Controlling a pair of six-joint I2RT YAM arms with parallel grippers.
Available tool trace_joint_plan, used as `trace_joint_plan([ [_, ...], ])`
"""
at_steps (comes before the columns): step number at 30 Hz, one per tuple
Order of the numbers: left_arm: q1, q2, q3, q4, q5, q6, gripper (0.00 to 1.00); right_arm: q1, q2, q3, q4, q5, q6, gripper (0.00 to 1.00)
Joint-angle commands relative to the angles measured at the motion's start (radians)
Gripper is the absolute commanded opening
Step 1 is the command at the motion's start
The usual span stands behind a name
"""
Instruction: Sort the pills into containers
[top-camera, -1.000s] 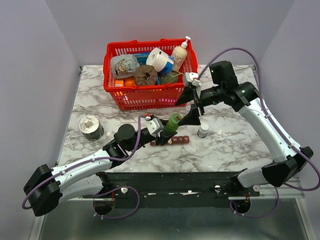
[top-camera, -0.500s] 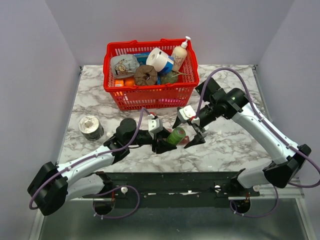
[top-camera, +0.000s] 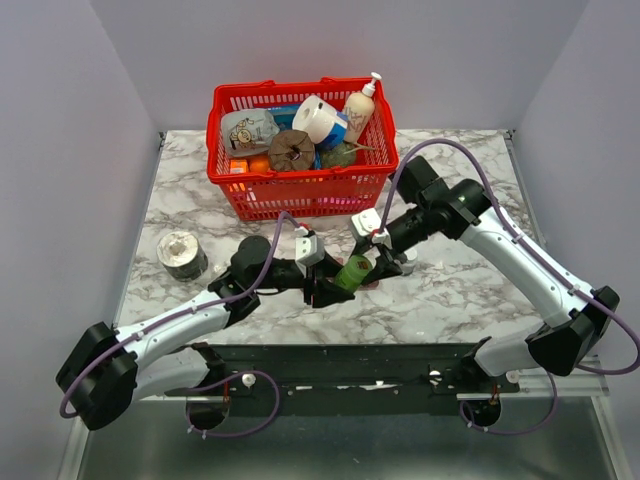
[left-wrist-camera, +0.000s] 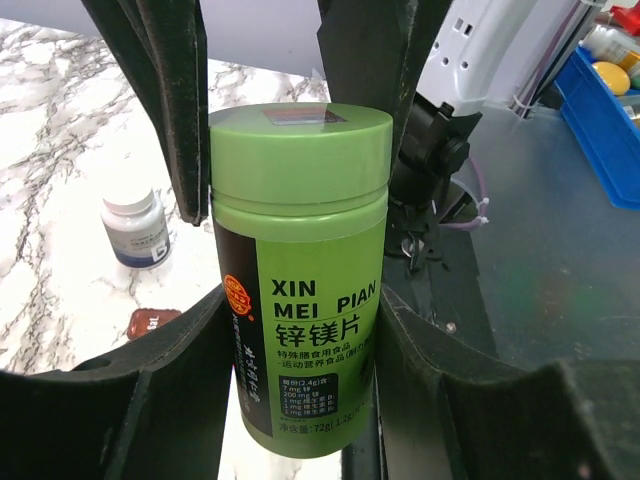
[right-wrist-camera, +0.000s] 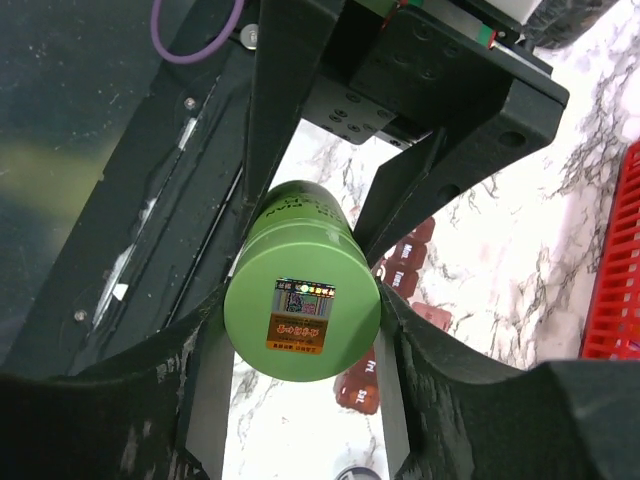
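Red-brown lidded containers (right-wrist-camera: 362, 388) — left hand (top-camera: 337, 284) and right hand (top-camera: 376, 264) both clamp green bottle (left-wrist-camera: 300, 260).

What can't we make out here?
- Containers: in top external, almost wholly under the green bottle and left gripper. Right wrist shows only a few compartments, and whether their lids are open or shut is unreadable.
- Pills: none visible; the bottle is opaque.
- Grip of the right gripper: its fingers flank the cap in both wrist views, but contact is unclear.
- Small print on the label: left wrist, too small to read.
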Motion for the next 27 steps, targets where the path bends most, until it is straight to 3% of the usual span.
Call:
trace_joint_plan([
  [1,0.008,-0.041,0.024,0.002,-0.118,0.065,0.0,0.004,0.005,0.004,0.034,-0.018,0.108,0.43],
  [11,-0.062,-0.089,0.054,-0.092,-0.645,0.212,0.0,0.004,0.093,-0.016,0.152,-0.079,0.618,0.31],
  [14,-0.093,-0.064,0.058,-0.079,-0.722,0.22,0.0,0.004,0.097,-0.049,0.211,-0.062,0.685,0.31],
  [18,-0.096,-0.044,0.047,-0.04,-0.704,0.217,0.0,0.004,0.1,-0.054,0.22,-0.035,0.674,0.25],
  [23,-0.096,-0.053,0.044,-0.069,-0.672,0.22,0.0,0.004,0.092,-0.062,0.215,0.004,0.65,0.27],
  [26,-0.096,-0.064,0.046,-0.112,-0.646,0.249,0.0,0.002,0.087,-0.053,0.211,0.014,0.641,0.36],
  [27,-0.095,-0.064,0.046,-0.121,-0.643,0.251,0.0,0.002,0.087,-0.049,0.206,0.014,0.639,0.45],
])
